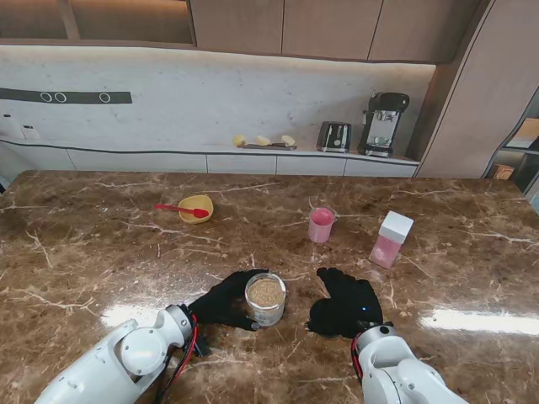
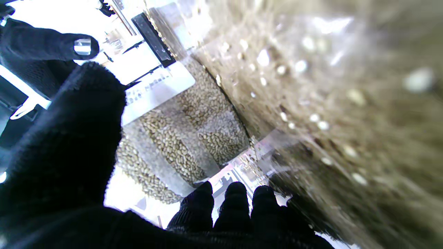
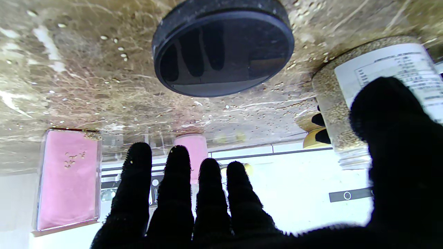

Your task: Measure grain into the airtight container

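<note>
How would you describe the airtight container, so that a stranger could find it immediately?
On the brown marble table, look to the right side, farther from me than the right hand. The airtight container stands there, right of the round pink cup. It alone is a tall box, pink with a white lid.

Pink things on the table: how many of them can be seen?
2. A pink cup stands past the grain jar, farther from me. A pink container with a white lid stands to its right. The red spoon in the yellow bowl is not counted.
</note>
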You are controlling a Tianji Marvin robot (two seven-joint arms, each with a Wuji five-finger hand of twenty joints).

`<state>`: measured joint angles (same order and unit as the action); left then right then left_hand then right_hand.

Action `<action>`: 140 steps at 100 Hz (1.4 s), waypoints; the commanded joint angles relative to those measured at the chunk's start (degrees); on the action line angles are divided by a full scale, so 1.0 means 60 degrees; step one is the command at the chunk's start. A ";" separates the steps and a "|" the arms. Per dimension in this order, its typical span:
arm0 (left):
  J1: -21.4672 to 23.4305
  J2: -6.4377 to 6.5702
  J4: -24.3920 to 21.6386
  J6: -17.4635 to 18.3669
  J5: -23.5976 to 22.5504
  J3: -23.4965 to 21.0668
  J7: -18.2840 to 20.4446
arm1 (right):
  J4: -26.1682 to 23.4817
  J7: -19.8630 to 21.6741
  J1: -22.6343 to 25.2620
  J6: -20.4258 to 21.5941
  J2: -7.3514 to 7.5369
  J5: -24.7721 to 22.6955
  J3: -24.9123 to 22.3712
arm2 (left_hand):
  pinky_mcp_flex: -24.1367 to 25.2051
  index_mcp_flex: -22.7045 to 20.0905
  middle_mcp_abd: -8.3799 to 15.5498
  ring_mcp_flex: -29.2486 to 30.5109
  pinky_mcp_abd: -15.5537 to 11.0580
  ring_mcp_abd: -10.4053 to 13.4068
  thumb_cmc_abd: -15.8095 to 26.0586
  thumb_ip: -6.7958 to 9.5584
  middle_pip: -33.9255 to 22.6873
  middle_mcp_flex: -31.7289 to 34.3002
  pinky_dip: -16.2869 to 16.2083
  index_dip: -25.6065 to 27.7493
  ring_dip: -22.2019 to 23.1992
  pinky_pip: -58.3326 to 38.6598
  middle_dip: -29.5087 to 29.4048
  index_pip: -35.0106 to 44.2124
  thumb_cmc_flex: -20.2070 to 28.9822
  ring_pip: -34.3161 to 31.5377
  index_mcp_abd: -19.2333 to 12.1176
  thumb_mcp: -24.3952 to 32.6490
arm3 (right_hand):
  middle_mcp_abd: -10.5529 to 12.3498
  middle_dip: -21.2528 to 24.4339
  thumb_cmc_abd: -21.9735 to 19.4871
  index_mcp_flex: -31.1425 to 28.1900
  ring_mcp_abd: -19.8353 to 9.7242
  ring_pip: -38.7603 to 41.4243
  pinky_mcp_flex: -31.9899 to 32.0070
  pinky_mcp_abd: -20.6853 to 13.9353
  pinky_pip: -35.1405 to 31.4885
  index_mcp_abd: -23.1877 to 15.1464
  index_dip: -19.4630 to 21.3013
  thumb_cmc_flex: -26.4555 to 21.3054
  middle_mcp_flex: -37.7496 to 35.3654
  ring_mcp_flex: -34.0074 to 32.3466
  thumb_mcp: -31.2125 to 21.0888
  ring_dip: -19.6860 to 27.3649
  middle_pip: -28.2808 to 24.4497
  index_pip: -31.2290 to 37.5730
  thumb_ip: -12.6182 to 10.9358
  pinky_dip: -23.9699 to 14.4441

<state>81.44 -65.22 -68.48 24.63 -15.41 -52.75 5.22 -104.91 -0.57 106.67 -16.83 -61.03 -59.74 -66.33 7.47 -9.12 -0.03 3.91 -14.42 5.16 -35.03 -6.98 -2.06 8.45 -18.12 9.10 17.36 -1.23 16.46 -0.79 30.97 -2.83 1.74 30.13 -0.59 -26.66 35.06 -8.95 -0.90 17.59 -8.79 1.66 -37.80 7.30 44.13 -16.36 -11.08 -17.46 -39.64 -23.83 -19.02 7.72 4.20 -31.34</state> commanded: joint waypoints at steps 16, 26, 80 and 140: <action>0.0449 0.0315 -0.0212 -0.0329 -0.0313 -0.0354 0.0198 | 0.0137 -0.0115 0.0084 0.0091 -0.0063 0.0170 -0.0087 | -0.0818 0.0240 0.0137 -0.0237 0.2306 -0.0795 -0.0310 -0.0169 0.0258 -0.0299 -0.0795 -0.0203 -0.0160 -0.0819 -0.0138 -0.0117 -0.0668 0.0260 0.0007 -0.0220 | -0.0071 0.0155 0.0026 0.0372 -0.0007 -0.0120 0.0161 0.0073 0.0258 0.0148 -0.0074 0.0374 0.0144 0.0191 -0.0065 0.0220 0.0102 -0.0121 -0.0208 -0.0180; 0.0553 0.0369 -0.0433 -0.0371 -0.0368 -0.0482 0.0318 | 0.0190 -0.0144 0.0088 0.0239 -0.0072 0.0299 -0.0179 | -0.0815 0.0243 0.0128 -0.0242 0.2281 -0.0782 -0.0315 -0.0176 0.0255 -0.0305 -0.0805 -0.0208 -0.0168 -0.0814 -0.0148 -0.0113 -0.0682 0.0257 0.0022 -0.0179 | -0.0065 0.0273 -0.0001 0.0390 -0.0034 -0.0380 0.0201 0.0045 0.0419 0.0146 -0.0087 0.0352 0.0130 0.0219 -0.0041 0.0400 0.0261 -0.0126 -0.0209 -0.0081; 0.1510 0.0690 -0.2204 -0.0877 -0.1241 -0.2010 0.0996 | 0.0409 -0.0588 0.0071 0.0621 -0.0161 0.0813 -0.0321 | -0.0924 0.0131 0.0239 -0.0205 0.2170 -0.0681 -0.0359 -0.0201 0.0073 -0.0254 -0.0913 0.0192 0.0067 -0.0974 0.0145 0.0144 -0.0627 0.0085 0.0451 0.0150 | -0.0061 0.0728 -0.0199 0.0294 0.0007 -0.0757 0.0151 0.0035 0.0759 0.0063 -0.0165 0.0298 -0.0027 -0.0078 0.0055 0.0821 0.0644 -0.0118 -0.0233 0.0325; 0.1063 0.0955 -0.3698 -0.1930 -0.1114 -0.3800 0.2712 | 0.0398 -0.1469 0.0157 0.0968 -0.0386 0.1695 -0.0557 | -0.1155 -0.1149 0.0171 0.0712 0.1873 -0.0720 0.0599 0.0062 -0.1476 0.0489 -0.0323 0.0317 0.0441 -0.3428 -0.0079 0.2464 -0.0044 -0.0557 0.0378 0.0422 | -0.0017 0.1124 -0.0582 -0.0023 -0.0025 -0.1287 0.0202 -0.0047 0.1012 -0.0114 -0.0344 0.0585 -0.0362 -0.0171 -0.0099 0.1274 0.0937 -0.0147 -0.0259 0.0710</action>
<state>89.33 -59.86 -90.18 13.96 -22.36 -74.78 21.12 -102.74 -9.54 106.85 -11.62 -63.01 -50.79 -69.34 0.94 -14.24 -0.03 6.84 -1.63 0.89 -32.96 -7.20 -9.14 9.67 -21.07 11.21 19.48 -19.25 16.90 13.13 29.76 -5.72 4.41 33.10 -0.75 -21.69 32.66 -9.07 -0.90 11.45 -8.14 2.08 -33.55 7.26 42.77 -15.64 -12.18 -17.50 -39.91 -18.40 -15.03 7.71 4.29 -28.68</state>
